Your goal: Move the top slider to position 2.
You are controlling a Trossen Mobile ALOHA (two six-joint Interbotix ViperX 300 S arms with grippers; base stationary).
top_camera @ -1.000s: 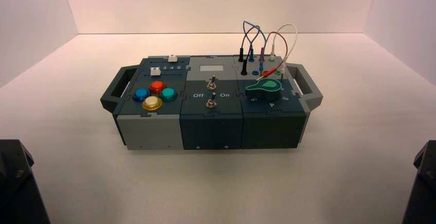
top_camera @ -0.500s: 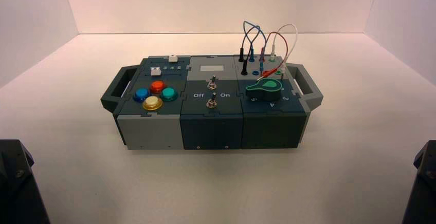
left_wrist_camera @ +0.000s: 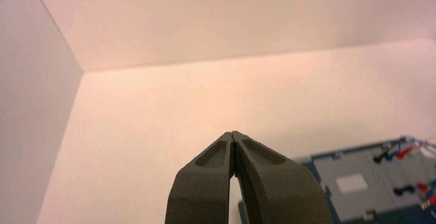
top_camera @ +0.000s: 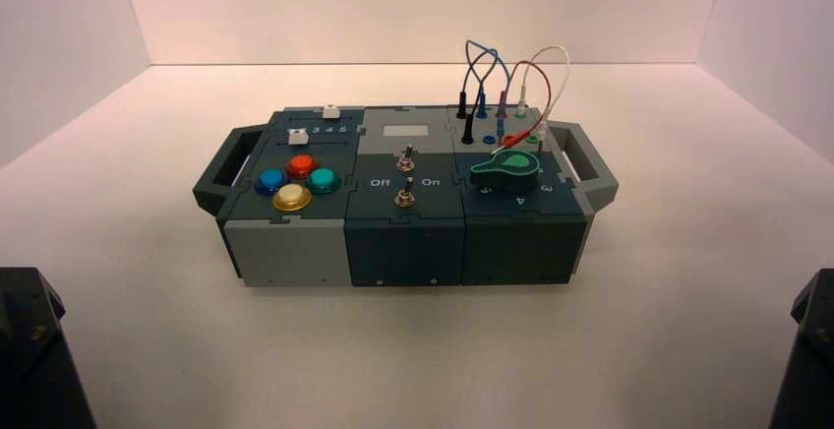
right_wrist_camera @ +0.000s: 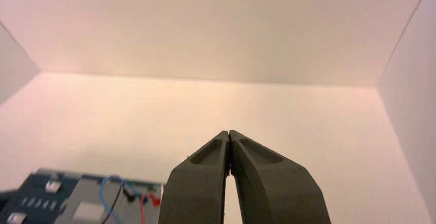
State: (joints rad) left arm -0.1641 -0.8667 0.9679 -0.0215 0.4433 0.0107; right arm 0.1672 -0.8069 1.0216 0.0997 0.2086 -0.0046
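The top slider's small white knob (top_camera: 330, 111) sits on the far dark teal track at the box's back left, toward that track's right end. It also shows in the right wrist view (right_wrist_camera: 52, 185). Its twin white knob (top_camera: 298, 136) sits on the nearer track beside the numerals 3 4 5. My left gripper (left_wrist_camera: 233, 134) is shut and empty, moving, still well short of the box on its left. My right gripper (right_wrist_camera: 229, 132) is shut and empty, moving, still well short of the box on its right. Neither touches anything.
The box (top_camera: 295, 252) stands mid-table with a handle (top_camera: 218, 168) at each end. It carries four coloured buttons (top_camera: 300, 165), two toggle switches (top_camera: 403, 161), a green knob (top_camera: 506, 166) and looped wires (top_camera: 492, 65). Dark arm bases fill the near corners (top_camera: 29, 350).
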